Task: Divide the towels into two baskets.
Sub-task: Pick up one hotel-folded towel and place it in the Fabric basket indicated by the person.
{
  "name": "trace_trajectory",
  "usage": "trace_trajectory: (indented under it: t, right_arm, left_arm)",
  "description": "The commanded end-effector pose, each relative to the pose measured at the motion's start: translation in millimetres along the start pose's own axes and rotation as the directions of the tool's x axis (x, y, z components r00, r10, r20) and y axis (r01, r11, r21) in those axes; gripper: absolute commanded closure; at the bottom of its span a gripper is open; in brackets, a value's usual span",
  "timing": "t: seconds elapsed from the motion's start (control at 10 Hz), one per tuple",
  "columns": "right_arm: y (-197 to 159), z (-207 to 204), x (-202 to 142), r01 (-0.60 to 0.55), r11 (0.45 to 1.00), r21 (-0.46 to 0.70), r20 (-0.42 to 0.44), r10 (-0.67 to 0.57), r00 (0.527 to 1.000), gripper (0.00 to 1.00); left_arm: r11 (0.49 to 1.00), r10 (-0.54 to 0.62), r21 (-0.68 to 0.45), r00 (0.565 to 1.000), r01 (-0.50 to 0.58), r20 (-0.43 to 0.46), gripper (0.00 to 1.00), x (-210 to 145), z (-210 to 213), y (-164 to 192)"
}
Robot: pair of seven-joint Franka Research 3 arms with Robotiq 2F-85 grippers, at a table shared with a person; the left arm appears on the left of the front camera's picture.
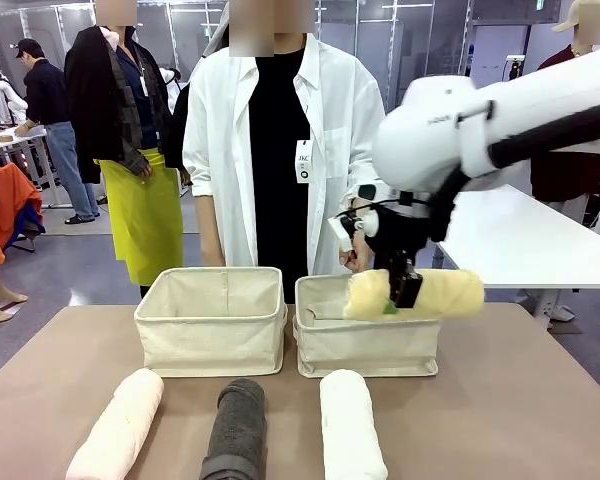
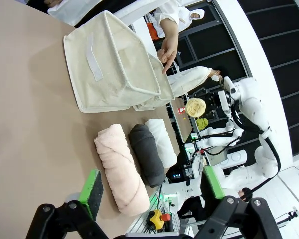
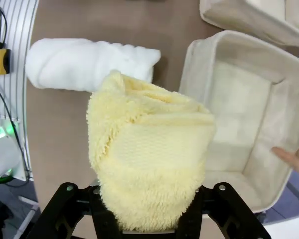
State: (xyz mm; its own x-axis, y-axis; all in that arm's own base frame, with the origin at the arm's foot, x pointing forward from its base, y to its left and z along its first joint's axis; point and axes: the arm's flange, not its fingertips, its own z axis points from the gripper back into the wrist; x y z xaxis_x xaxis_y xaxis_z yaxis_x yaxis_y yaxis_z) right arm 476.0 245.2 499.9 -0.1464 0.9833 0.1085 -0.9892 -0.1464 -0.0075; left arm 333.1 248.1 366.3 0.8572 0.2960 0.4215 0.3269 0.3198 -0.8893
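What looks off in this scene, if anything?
Nothing spilled, damaged or askew. The left basket and right basket stand upright; the pink towel, grey towel and white towel lie in a row before them. One caution: the person's hand is at the right basket's far rim, near the yellow towel in the right gripper.

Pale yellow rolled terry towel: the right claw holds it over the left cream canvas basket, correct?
No. The front view shows the right claw holding the pale yellow rolled terry towel over the right cream canvas basket.
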Motion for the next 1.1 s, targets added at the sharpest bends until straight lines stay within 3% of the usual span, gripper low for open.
trace_trajectory:
  t: [0.0,0.2,0.4,0.5,0.8,0.9,1.0]
  right_arm:
    - [-40,7,18,-0.027,0.999,0.027,-0.05,0.029,0.998,0.69]
    - [-85,-13,31,0.047,0.999,0.009,-0.033,-0.047,0.998,0.69]
    - [-116,-50,42,-0.012,1.0,0.011,-0.047,0.012,0.999,0.69]
    - [-127,-61,42,-0.03,0.999,0.01,0.013,0.03,0.999,0.69]
    - [-149,-89,46,-0.041,0.999,-0.019,-0.036,0.04,0.999,0.68]
    - [-155,-94,42,-0.012,1.0,0.0,-0.039,0.012,0.999,0.59]
    - [-157,-96,38,0.009,1.0,0.01,-0.035,-0.009,0.999,0.42]
  left_arm:
    - [1.0,-0.007,0.001,1.0,0.007,0.001,0.0,-1,3,-2]
    - [1.0,-0.007,0.001,1.0,0.007,0.001,0.0,-1,3,-2]
    - [1.0,-0.007,0.001,1.0,0.007,0.001,0.0,-1,3,-2]
    - [1.0,-0.007,0.001,1.0,0.007,0.001,0.0,-1,3,-2]
    - [1.0,-0.007,0.001,1.0,0.007,0.001,0.0,-1,3,-2]
    - [1.0,-0.007,0.001,1.0,0.007,0.001,0.0,-1,3,-2]
    - [1.0,-0.007,0.001,1.0,0.007,0.001,0.0,-1,3,-2]
